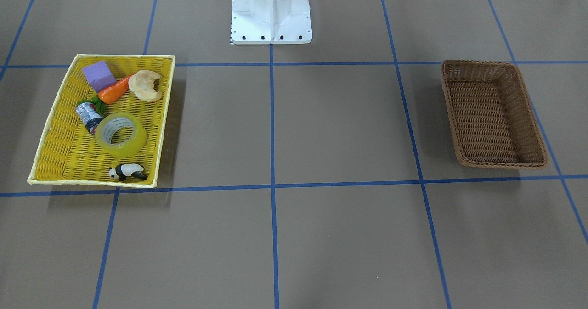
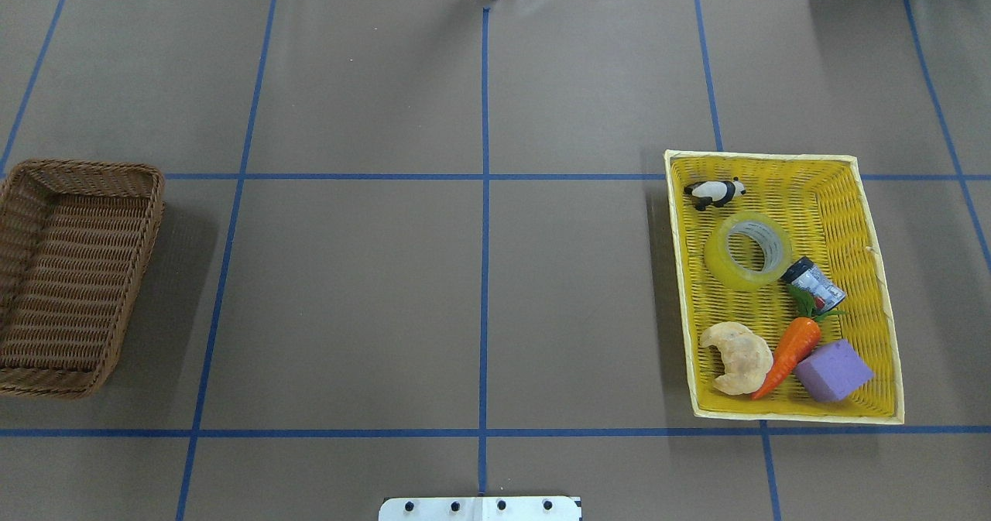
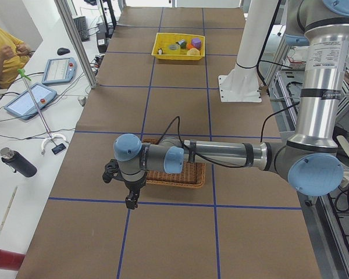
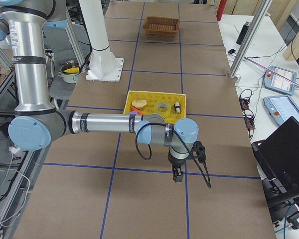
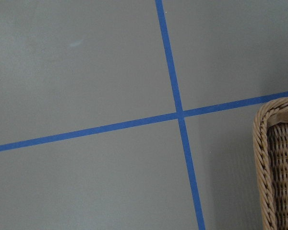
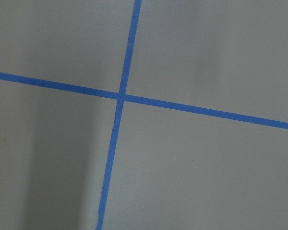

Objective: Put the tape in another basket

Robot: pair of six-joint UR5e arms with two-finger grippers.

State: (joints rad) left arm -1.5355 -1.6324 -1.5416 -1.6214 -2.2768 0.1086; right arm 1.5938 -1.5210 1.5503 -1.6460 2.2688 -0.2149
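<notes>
The tape (image 1: 121, 134), a yellow translucent roll with a white core, lies flat in the yellow woven basket (image 1: 124, 56). It also shows in the overhead view (image 2: 748, 250). The brown wicker basket (image 1: 477, 63) stands empty at the other end of the table (image 2: 85, 166). My left gripper (image 3: 130, 200) hangs over the table just past the brown basket's end, whose corner shows in the left wrist view (image 5: 261, 158). My right gripper (image 4: 178, 175) hangs over bare table near the yellow basket. I cannot tell whether either is open or shut.
The yellow basket (image 2: 762, 155) also holds a toy panda (image 2: 716, 192), a small silver can (image 2: 813, 285), a carrot (image 2: 790, 351), a croissant (image 2: 739, 357) and a purple block (image 2: 832, 370). The white robot base (image 1: 271, 10) stands at the table's middle edge.
</notes>
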